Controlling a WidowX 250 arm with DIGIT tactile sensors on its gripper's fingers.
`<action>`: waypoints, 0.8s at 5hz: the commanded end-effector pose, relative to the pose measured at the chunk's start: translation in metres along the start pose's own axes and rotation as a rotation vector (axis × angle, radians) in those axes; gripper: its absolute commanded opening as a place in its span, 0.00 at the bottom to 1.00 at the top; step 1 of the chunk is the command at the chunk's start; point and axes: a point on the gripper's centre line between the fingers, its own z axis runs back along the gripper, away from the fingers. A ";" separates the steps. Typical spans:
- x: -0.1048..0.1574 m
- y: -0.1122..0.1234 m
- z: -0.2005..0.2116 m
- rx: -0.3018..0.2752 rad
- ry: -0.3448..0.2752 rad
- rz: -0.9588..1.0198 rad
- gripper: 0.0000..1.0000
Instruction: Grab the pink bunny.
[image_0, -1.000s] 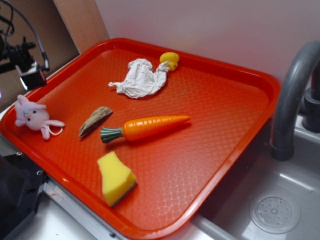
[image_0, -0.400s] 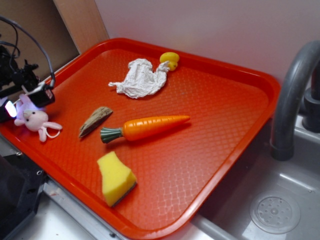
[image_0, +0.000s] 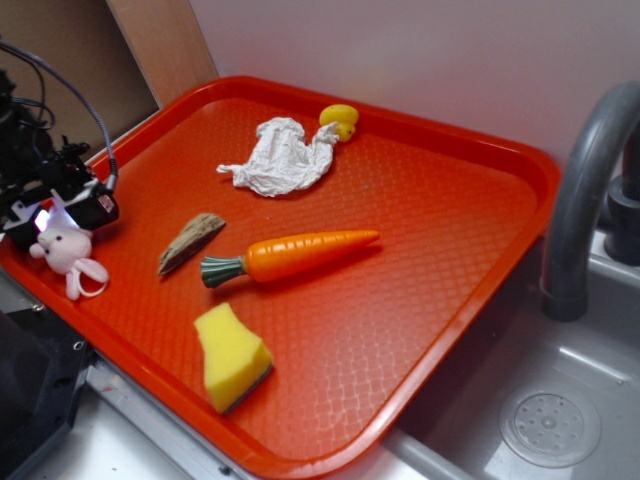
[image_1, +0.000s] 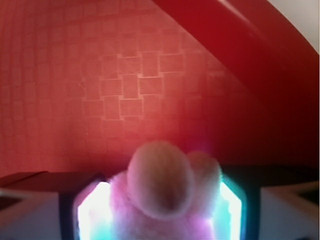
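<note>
Red tray (image_0: 450, 200) holds the pink bunny (image_0: 62, 250) (left edge) between spread fingers (image_1: 87, 210)

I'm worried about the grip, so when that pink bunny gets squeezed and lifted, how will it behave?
The pink bunny looks fuzzy and plush, so it will probably squash between the gripper fingers rather than slip. It is small, likely light. Its thin looped string may dangle.

No words, labels, brands or numbers can be read in either view. The close wrist view is blurred, so any fine print there may simply be lost.
</note>
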 end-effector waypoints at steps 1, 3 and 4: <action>0.007 -0.049 0.054 0.186 -0.142 -0.371 0.00; -0.012 -0.135 0.098 0.159 -0.142 -0.755 0.00; -0.033 -0.172 0.130 0.163 -0.158 -0.936 0.00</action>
